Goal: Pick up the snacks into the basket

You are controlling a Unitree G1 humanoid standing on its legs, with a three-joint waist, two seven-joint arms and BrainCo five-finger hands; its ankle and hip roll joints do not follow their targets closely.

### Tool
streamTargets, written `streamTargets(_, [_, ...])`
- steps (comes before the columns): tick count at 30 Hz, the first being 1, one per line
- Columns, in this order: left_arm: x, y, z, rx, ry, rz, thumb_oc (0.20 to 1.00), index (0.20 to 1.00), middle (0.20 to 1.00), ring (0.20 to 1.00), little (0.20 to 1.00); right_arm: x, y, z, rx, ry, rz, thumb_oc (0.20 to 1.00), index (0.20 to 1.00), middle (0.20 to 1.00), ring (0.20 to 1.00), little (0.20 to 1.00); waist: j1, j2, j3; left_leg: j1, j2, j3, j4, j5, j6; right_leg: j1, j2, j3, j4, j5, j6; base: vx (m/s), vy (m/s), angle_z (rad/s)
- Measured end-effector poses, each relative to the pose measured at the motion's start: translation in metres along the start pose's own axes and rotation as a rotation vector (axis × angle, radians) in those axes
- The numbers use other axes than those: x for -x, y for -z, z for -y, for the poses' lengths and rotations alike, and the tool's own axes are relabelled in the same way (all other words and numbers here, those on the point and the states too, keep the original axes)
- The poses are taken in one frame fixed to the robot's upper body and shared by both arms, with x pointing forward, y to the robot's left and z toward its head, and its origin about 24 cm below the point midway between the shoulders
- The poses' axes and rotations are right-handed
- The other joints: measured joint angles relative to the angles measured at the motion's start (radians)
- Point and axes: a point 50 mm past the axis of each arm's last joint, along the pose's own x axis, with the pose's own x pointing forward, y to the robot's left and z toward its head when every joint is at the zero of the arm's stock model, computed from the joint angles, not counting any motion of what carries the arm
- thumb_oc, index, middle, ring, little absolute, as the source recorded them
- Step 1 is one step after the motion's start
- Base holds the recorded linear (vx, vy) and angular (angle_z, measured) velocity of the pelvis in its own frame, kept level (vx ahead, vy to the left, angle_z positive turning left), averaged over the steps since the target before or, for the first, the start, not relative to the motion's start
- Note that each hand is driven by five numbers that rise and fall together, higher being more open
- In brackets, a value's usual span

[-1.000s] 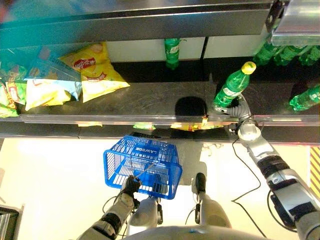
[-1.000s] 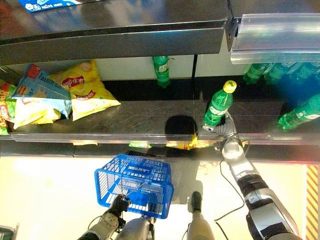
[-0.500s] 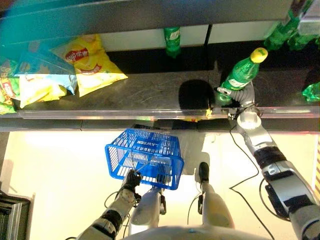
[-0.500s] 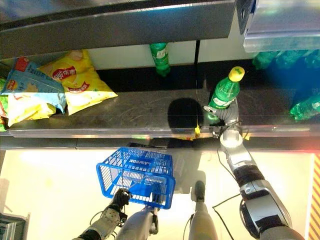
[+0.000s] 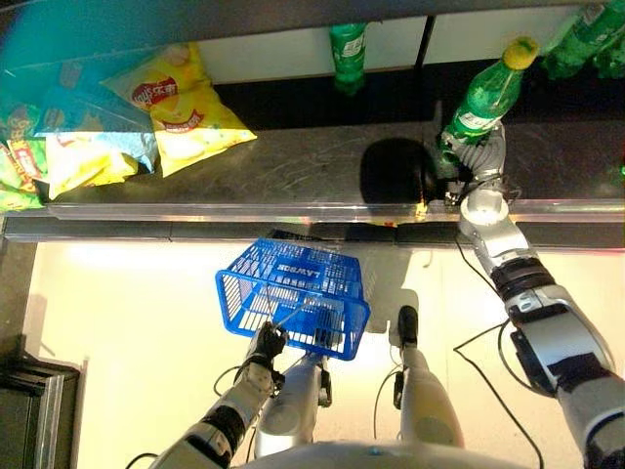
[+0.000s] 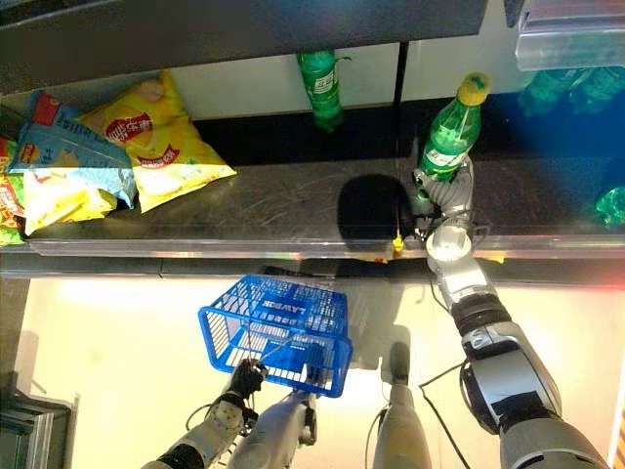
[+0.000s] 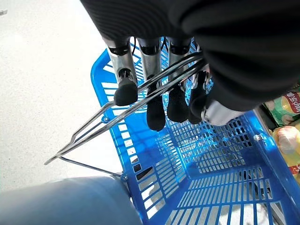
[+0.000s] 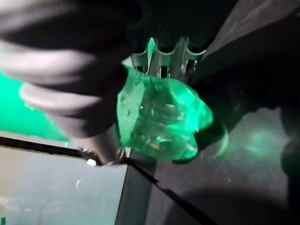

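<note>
A green bottle (image 5: 485, 98) with a yellow cap stands tilted at the right of the dark shelf (image 5: 312, 181). My right hand (image 5: 474, 161) is closing on its lower part. The wrist view shows the fingers closing round the bottle's base (image 8: 159, 117). Low in front of me hangs a blue basket (image 5: 244, 311). My left hand (image 5: 266, 344) is shut on its wire handles (image 7: 117, 122), dark fingertips (image 7: 154, 112) curled over them. Snack bags lie at the shelf's left: a yellow one (image 5: 186, 107) and a blue-and-yellow one (image 5: 88, 147).
Another green bottle (image 5: 347, 54) lies at the back of the shelf, and more green bottles (image 5: 586, 29) sit at the far right. A clear rail (image 5: 244, 210) runs along the shelf's front edge. A pale floor (image 5: 117, 332) spreads below the shelf.
The camera has shifted. My right hand is now closing on the bottle and both sit a little higher and further over the shelf. The basket hangs as before.
</note>
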Motion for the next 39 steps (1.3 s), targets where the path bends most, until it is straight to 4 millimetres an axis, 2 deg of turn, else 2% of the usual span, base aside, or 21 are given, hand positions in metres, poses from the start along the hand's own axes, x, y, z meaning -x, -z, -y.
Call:
streamTargets(5, [-0.001, -0.001, -0.002, 0.001, -0.018, 0.003, 0.200, 0.200, 0.200, 0.200, 0.200, 0.007, 0.002, -0.007, -0.025, -0.020, -0.003, 0.200, 0.200, 0.200, 0.200, 0.200, 0.000, -0.010, 0.006, 0.001, 0.000, -0.002, 0.000, 0.001, 0.000, 0.004, -0.001, -0.005, 0.000, 0.000, 0.000, 0.00, 0.002, 0.02])
streamTargets(8, [-0.002, -0.003, -0.003, -0.003, -0.025, 0.005, 0.200, 0.200, 0.200, 0.200, 0.200, 0.029, 0.017, -0.012, -0.057, -0.063, -0.024, 0.200, 0.200, 0.200, 0.200, 0.200, -0.001, -0.021, 0.013, 0.013, 0.000, -0.006, 0.000, 0.002, -0.001, 0.020, -0.001, -0.017, 0.000, 0.000, 0.000, 0.00, -0.002, 0.08])
streamTargets(9, [-0.002, -0.003, -0.004, -0.003, -0.028, 0.004, 0.200, 0.200, 0.200, 0.200, 0.200, 0.030, 0.015, -0.013, -0.066, -0.068, -0.016, 0.200, 0.200, 0.200, 0.200, 0.200, -0.001, -0.024, 0.015, 0.015, 0.000, -0.006, 0.000, 0.002, 0.000, 0.023, -0.002, -0.018, 0.000, 0.000, 0.000, 0.02, -0.022, 0.05])
streamTargets(12, [-0.003, -0.003, -0.006, 0.004, -0.037, -0.004, 0.200, 0.200, 0.200, 0.200, 0.200, 0.048, 0.031, -0.013, -0.089, -0.099, -0.058, 0.200, 0.200, 0.200, 0.200, 0.200, -0.002, -0.042, 0.025, 0.044, -0.001, -0.010, 0.000, 0.003, 0.000, 0.055, -0.001, -0.027, 0.000, 0.000, 0.000, 0.02, -0.019, 0.05])
streamTargets(13, [-0.003, 0.001, -0.008, 0.001, -0.044, -0.022, 0.200, 0.200, 0.200, 0.200, 0.200, 0.057, 0.040, -0.015, -0.088, -0.125, -0.088, 0.200, 0.200, 0.200, 0.200, 0.200, -0.006, -0.061, 0.022, 0.052, -0.002, -0.012, 0.000, 0.003, 0.000, 0.061, -0.002, -0.027, 0.000, -0.001, 0.001, 0.04, -0.034, 0.01])
streamTargets(16, [-0.004, 0.002, -0.011, 0.011, -0.053, -0.036, 0.200, 0.200, 0.200, 0.200, 0.200, 0.070, 0.052, -0.007, -0.088, -0.136, -0.124, 0.200, 0.200, 0.200, 0.200, 0.200, -0.005, -0.077, 0.021, 0.068, -0.005, -0.023, 0.000, 0.007, 0.002, 0.083, -0.005, -0.035, 0.000, -0.001, 0.001, 0.05, -0.044, 0.11])
streamTargets(18, [-0.002, 0.009, -0.013, 0.023, -0.060, -0.059, 0.200, 0.200, 0.200, 0.200, 0.200, 0.082, 0.065, -0.002, -0.082, -0.153, -0.174, 0.200, 0.200, 0.200, 0.200, 0.200, -0.002, -0.100, 0.012, 0.084, -0.006, -0.024, 0.000, 0.006, 0.002, 0.101, -0.006, -0.036, 0.000, -0.003, 0.003, 0.05, -0.047, 0.03])
streamTargets(22, [-0.001, 0.019, -0.018, 0.022, -0.063, -0.089, 0.200, 0.200, 0.200, 0.200, 0.200, 0.094, 0.074, 0.011, -0.094, -0.154, -0.213, 0.200, 0.200, 0.200, 0.200, 0.200, -0.003, -0.135, -0.009, 0.100, -0.007, -0.024, 0.000, 0.007, 0.003, 0.115, -0.008, -0.035, 0.000, -0.002, 0.003, 0.05, -0.043, 0.01])
streamTargets(24, [0.001, 0.027, -0.018, 0.041, -0.058, -0.126, 0.200, 0.200, 0.200, 0.200, 0.200, 0.110, 0.079, 0.025, -0.108, -0.154, -0.238, 0.200, 0.200, 0.200, 0.200, 0.200, -0.001, -0.149, -0.021, 0.118, -0.009, -0.025, 0.000, 0.006, 0.003, 0.134, -0.009, -0.035, 0.000, -0.005, 0.005, 0.05, -0.038, 0.01])
streamTargets(26, [0.003, 0.033, -0.020, 0.043, -0.057, -0.146, 0.200, 0.200, 0.200, 0.200, 0.200, 0.115, 0.079, 0.029, -0.122, -0.165, -0.244, 0.200, 0.200, 0.200, 0.200, 0.200, -0.022, -0.160, -0.032, 0.122, -0.008, -0.022, 0.000, 0.006, 0.003, 0.136, -0.010, -0.032, 0.000, -0.004, 0.005, 0.03, -0.031, -0.04])
streamTargets(30, [0.012, 0.053, -0.017, 0.048, -0.038, -0.204, 0.200, 0.200, 0.200, 0.200, 0.200, 0.148, 0.083, 0.055, -0.139, -0.216, -0.272, 0.200, 0.200, 0.200, 0.200, 0.200, -0.036, -0.166, -0.090, 0.133, -0.005, -0.025, -0.001, 0.005, 0.001, 0.147, -0.008, -0.035, -0.001, -0.005, 0.005, 0.03, -0.037, 0.01])
streamTargets(34, [0.018, 0.065, -0.013, 0.056, -0.021, -0.252, 0.200, 0.200, 0.200, 0.200, 0.200, 0.171, 0.094, 0.063, -0.135, -0.264, -0.339, 0.200, 0.200, 0.200, 0.200, 0.200, -0.056, -0.170, -0.143, 0.132, -0.005, -0.025, -0.001, 0.003, 0.000, 0.147, -0.008, -0.035, -0.001, -0.005, 0.005, 0.01, -0.016, -0.01])
streamTargets(37, [0.021, 0.071, -0.011, 0.061, -0.016, -0.271, 0.200, 0.200, 0.200, 0.200, 0.200, 0.200, 0.101, 0.071, -0.142, -0.328, -0.408, 0.200, 0.200, 0.200, 0.200, 0.200, -0.057, -0.169, -0.172, 0.132, -0.004, -0.023, -0.001, 0.002, -0.002, 0.146, -0.010, -0.033, -0.002, -0.005, 0.005, 0.01, -0.022, -0.03])
streamTargets(38, [0.022, 0.073, -0.011, 0.067, -0.017, -0.278, 0.200, 0.200, 0.200, 0.200, 0.200, 0.214, 0.107, 0.075, -0.140, -0.359, -0.454, 0.200, 0.200, 0.200, 0.200, 0.200, -0.069, -0.173, -0.180, 0.133, -0.003, -0.021, -0.001, 0.003, -0.001, 0.142, -0.009, -0.028, -0.001, -0.005, 0.006, 0.02, -0.043, -0.06])
streamTargets(39, [0.023, 0.075, -0.011, 0.079, -0.019, -0.287, 0.200, 0.200, 0.200, 0.200, 0.200, 0.219, 0.109, 0.075, -0.140, -0.376, -0.470, 0.200, 0.200, 0.200, 0.200, 0.200, -0.062, -0.172, -0.186, 0.132, -0.003, -0.022, -0.001, 0.003, -0.001, 0.144, -0.009, -0.028, -0.001, -0.005, 0.005, 0.01, -0.036, -0.08])
